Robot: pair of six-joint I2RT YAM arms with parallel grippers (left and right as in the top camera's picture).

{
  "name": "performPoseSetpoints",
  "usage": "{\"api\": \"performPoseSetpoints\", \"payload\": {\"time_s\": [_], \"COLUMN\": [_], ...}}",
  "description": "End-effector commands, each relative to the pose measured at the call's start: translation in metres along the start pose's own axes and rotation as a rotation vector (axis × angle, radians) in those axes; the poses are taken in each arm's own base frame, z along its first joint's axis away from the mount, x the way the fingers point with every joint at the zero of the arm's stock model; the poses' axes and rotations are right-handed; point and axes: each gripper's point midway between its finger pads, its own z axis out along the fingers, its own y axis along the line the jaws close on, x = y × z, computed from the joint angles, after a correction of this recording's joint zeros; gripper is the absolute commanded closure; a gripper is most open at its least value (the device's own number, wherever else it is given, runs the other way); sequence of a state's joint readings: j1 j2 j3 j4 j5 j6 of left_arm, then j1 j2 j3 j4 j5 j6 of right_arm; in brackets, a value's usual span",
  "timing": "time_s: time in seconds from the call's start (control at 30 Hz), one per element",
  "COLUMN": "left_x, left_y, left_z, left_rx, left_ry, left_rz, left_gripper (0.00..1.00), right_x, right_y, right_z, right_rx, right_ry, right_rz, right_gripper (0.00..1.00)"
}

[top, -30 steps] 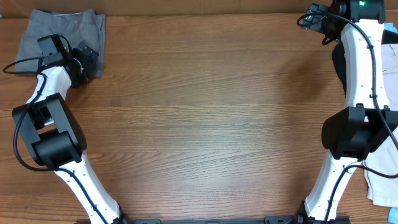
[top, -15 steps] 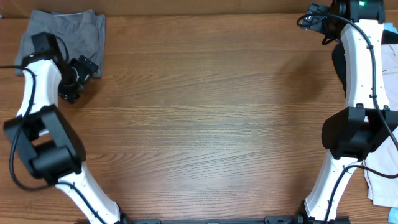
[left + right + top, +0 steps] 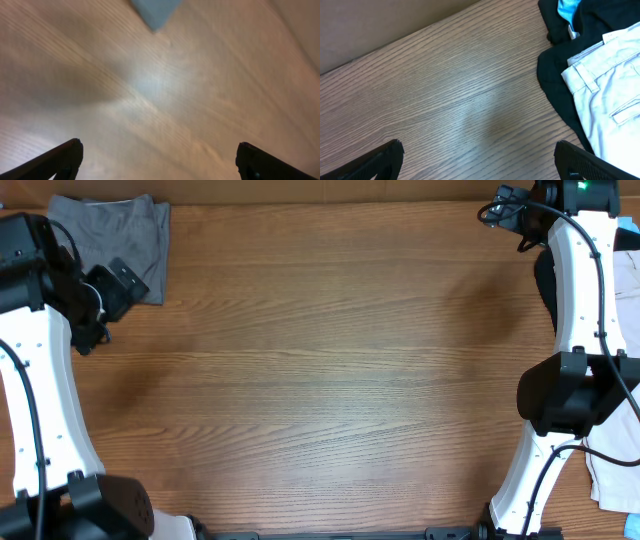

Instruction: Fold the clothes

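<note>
My left wrist view is blurred. It shows pale streaked wood and one blue-gray cloth corner (image 3: 155, 10), cut off by the top edge. Only the two dark tips of my left gripper (image 3: 160, 167) show, one in each bottom corner. They are spread wide with nothing between them.

From overhead that gripper is a dark block just beside the lower right corner of a gray garment (image 3: 110, 230). I cannot tell whether it touches the cloth. The garment is one flat, roughly square folded piece at the far left corner of the table (image 3: 330, 370), and my arm hides part of its left side.

The two fingers of my right gripper (image 3: 480, 167) also show only as dark tips in the bottom corners. They are wide apart and empty over bare brown wood with fine grain.

In my right wrist view, a heap of three things lies at the table's right edge:
- A crumpled black garment (image 3: 560, 85) is at the back and left.
- Beige trousers (image 3: 605, 80) lie on top of it, with a belt loop and a pocket seam showing.
- A small bright blue cloth (image 3: 566, 9) pokes out at the top.

The frame crops all three. From overhead my right arm hides most of the heap. A white cloth (image 3: 612, 475) lies near my right arm's base, cut off by the frame, and I cannot tell whether it is a separate piece.
</note>
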State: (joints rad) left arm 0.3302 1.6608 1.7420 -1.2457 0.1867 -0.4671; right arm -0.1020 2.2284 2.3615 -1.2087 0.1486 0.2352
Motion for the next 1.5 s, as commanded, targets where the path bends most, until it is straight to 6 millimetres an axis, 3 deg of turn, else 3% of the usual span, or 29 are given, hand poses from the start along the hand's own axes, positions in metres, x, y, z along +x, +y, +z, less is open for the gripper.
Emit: {"api": "performPoseSetpoints", "payload": {"time_s": [0.0, 0.1, 0.2, 0.27, 0.3, 0.43, 0.63, 0.67, 0.73, 1.13, 1.27, 1.47], "left_x": [0.026, 0.052, 0.069, 0.079, 0.082, 0.095, 0.103, 0.102, 0.102, 0.102, 0.102, 0.102], "left_y": [-0.016, -0.026, -0.041, -0.051, -0.055, -0.065, -0.073, -0.074, -0.074, -0.074, -0.074, -0.074], "left_z": [-0.016, -0.016, -0.011, -0.006, -0.004, 0.002, 0.005, 0.005, 0.005, 0.005, 0.005, 0.005], "left_rx": [0.041, 0.046, 0.052, 0.049, 0.043, 0.014, 0.022, 0.022, 0.022, 0.021, 0.022, 0.022], "left_ry": [0.055, 0.131, 0.163, 0.172, 0.178, 0.187, 0.201, 0.198, 0.198, 0.199, 0.198, 0.198], "left_rz": [0.069, 0.144, 0.216, 0.273, 0.292, 0.357, 0.358, 0.356, 0.356, 0.356, 0.356, 0.356], "left_gripper": [0.0, 0.0, 0.0, 0.0, 0.0, 0.0, 0.0, 0.0, 0.0, 0.0, 0.0, 0.0], "right_x": [-0.011, -0.011, -0.006, 0.012, 0.024, 0.034, 0.044, 0.051, 0.061, 0.125, 0.147, 0.167], "right_y": [0.001, 0.002, 0.019, 0.03, 0.033, 0.041, 0.028, 0.023, 0.017, -0.015, -0.011, -0.028], "right_z": [-0.017, -0.017, -0.018, -0.02, -0.024, -0.053, -0.128, -0.156, -0.187, -0.346, -0.391, -0.429], "right_rx": [-0.008, -0.014, -0.11, -0.182, -0.211, -0.293, -0.3, -0.308, -0.314, -0.443, -0.567, -0.568], "right_ry": [-0.046, -0.045, -0.017, 0.066, 0.118, 0.159, 0.13, 0.114, 0.1, -0.125, -0.198, -0.324], "right_rz": [0.009, 0.01, 0.007, 0.003, 0.002, 0.007, -0.008, -0.025, -0.031, -0.046, -0.071, -0.078], "right_gripper": [0.0, 0.0, 0.0, 0.0, 0.0, 0.0, 0.0, 0.0, 0.0, 0.0, 0.0, 0.0]}}
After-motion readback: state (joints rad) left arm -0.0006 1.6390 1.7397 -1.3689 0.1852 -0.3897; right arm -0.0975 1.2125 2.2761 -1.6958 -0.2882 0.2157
